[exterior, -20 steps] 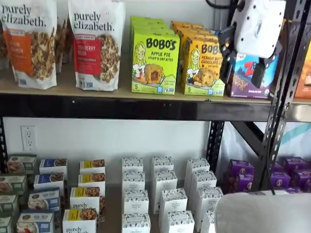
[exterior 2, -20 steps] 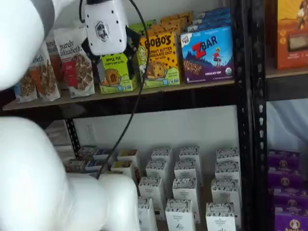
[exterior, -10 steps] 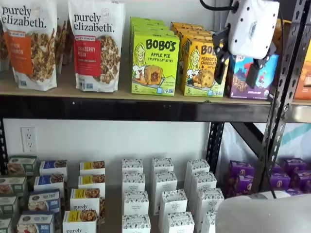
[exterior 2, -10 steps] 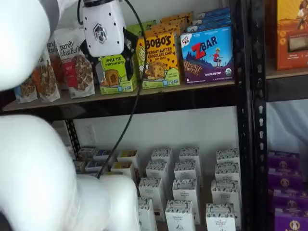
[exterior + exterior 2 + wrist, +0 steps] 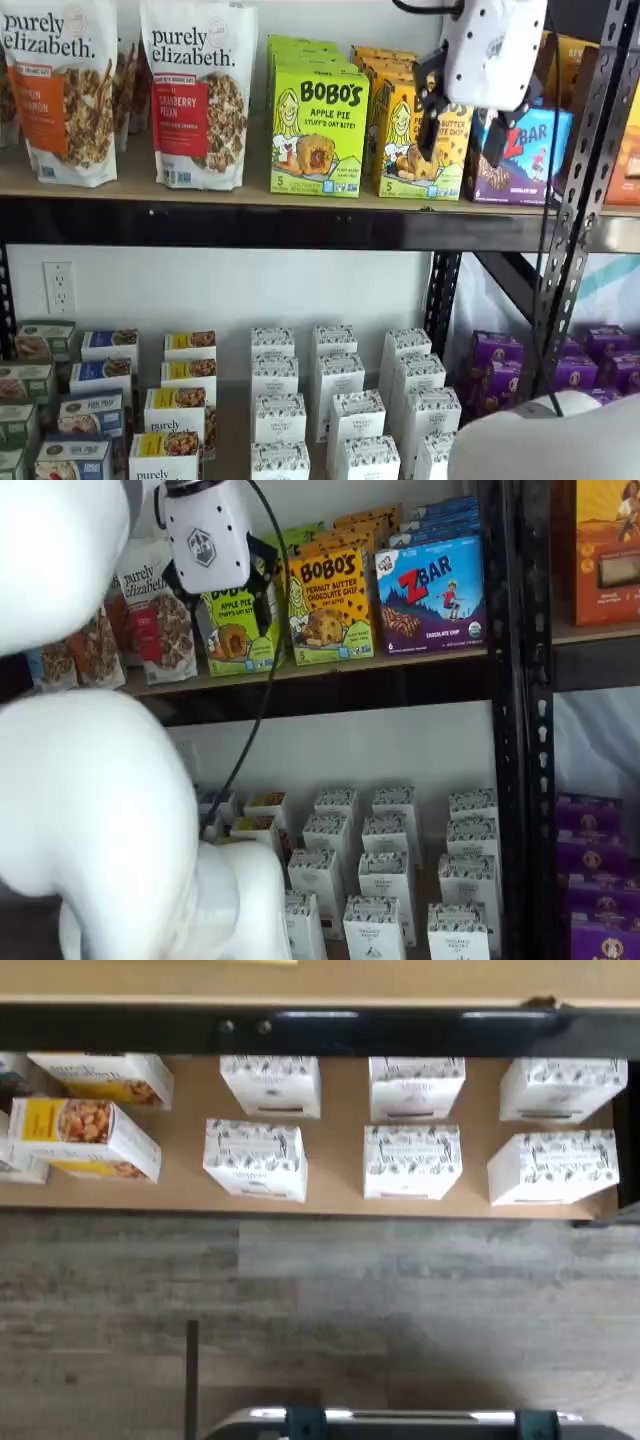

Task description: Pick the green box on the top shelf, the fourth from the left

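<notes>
Green box (image 5: 319,128) standing upright at front edge of top shelf (image 5: 250,222), lime carton marked BOBO'S Apple Pie, cartoon girl and oat bite on face; more of same stacked behind. Just beside it, to right in both shelf views, yellow-orange Bobo's box (image 5: 415,150), peanut butter choc chip. To other side, two purely elizabeth bags (image 5: 200,90), upright. Past yellow-orange box, blue-purple ZBAR carton (image 5: 432,592), choc chip.

Gripper (image 5: 462,128) hanging in front of top shelf, white body w/ two black fingers pointing down, clear gap between them, nothing held. In a shelf view, fingers framing right part of yellow-orange Bobo's box and edge of ZBAR carton; in a shelf view (image 5: 222,595), same gripper overlapping green box, one finger at each side of carton's face. Cannot tell whether touching any box; seemingly apart, arm between cameras and shelf. Black cable (image 5: 270,660) trailing down from gripper body across shelf rail.

Lower shelf (image 5: 330,1185): rows of white patterned cartons (image 5: 335,375) at centre, small granola boxes (image 5: 175,405) at left, purple boxes (image 5: 495,360) at right. Wrist view, looking down: white patterned cartons and yellow-fronted boxes on tan board, grey wood-look floor (image 5: 350,1300) beyond, black rail across.

Large white arm segment (image 5: 100,820) filling foreground in a shelf view.
</notes>
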You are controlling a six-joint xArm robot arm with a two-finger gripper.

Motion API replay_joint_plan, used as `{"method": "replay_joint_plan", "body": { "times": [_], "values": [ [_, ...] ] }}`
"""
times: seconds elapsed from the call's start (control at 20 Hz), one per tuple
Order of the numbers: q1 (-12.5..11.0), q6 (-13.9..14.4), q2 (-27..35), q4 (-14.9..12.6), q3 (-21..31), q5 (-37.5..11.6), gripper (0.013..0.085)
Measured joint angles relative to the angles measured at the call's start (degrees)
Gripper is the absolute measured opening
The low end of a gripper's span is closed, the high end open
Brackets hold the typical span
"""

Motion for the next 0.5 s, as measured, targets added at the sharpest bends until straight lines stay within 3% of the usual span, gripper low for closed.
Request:
{"method": "replay_joint_plan", "body": {
  "times": [0.5],
  "values": [
    [8.26, 7.53, 6.40, -3.17, -3.68, -6.62, 0.0850]
  ]
}}
